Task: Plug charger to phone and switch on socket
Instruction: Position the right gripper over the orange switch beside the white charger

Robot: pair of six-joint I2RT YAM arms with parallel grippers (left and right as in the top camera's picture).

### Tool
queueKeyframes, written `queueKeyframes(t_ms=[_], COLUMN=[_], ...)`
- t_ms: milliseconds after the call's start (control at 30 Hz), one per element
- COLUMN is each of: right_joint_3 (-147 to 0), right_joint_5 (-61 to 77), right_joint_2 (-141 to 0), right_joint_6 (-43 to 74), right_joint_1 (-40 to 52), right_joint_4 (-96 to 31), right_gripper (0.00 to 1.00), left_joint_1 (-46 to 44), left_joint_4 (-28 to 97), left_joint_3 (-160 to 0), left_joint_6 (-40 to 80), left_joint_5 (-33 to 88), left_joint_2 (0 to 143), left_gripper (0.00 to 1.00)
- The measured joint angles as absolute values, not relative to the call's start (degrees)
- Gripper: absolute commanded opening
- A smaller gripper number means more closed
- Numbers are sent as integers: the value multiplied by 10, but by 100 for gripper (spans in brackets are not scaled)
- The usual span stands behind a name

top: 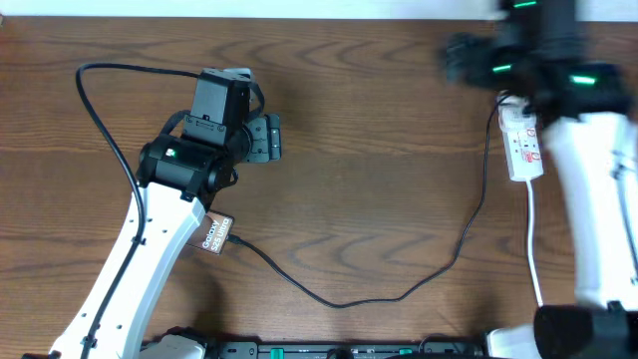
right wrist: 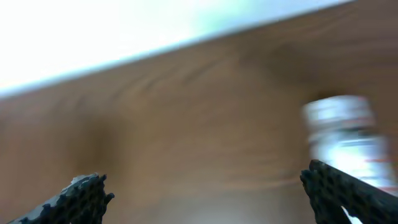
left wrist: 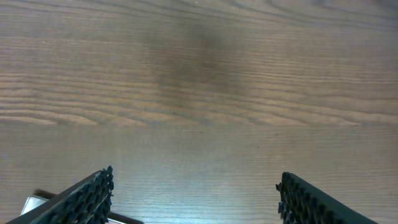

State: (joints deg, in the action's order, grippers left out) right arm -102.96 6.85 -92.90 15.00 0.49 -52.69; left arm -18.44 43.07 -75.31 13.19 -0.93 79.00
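The phone [top: 215,233] lies flat on the table, half hidden under my left arm, with its white lettering showing. The charger [top: 344,302], a thin black cable, runs from the phone's right edge, sags toward the front, then climbs to the white socket [top: 522,145] at the far right. Whether its tip sits inside the phone I cannot tell. My left gripper [top: 263,138] [left wrist: 196,180] is open above bare wood, behind the phone. My right gripper [top: 462,55] [right wrist: 204,177] is open and blurred, left of the socket [right wrist: 343,138].
A thicker black robot cable [top: 100,110] loops across the table's left side. The socket's white cord [top: 532,239] runs toward the front beside the right arm. The table's far edge [top: 299,18] is close behind the right gripper. Arm bases stand along the front edge.
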Motion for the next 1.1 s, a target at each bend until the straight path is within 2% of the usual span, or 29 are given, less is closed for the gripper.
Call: queueKeyframes(t_ms=[167, 300, 433, 733, 1100], right_joint_3=[-1038, -1038, -1038, -1037, -1036], right_joint_5=[83, 182, 268, 337, 348], right_joint_2=[-928, -971, -1033, -1172, -1294], right_joint_6=[122, 72, 8, -143, -175], right_joint_1=[-139, -239, -294, -297, -270], right_joint_4=[-546, -570, -600, -592, -579], right_gripper=[99, 99, 99, 99, 99], left_joint_1=[-184, -184, -184, -184, -184], left_joint_4=[430, 430, 430, 430, 430], left_joint_3=[-753, -753, -753, -753, -753], left_joint_6=[132, 132, 132, 132, 132], left_joint_5=[-17, -17, -17, -17, -17], left_joint_2=[790, 790, 790, 790, 790], left_gripper=[83, 84, 83, 83, 83])
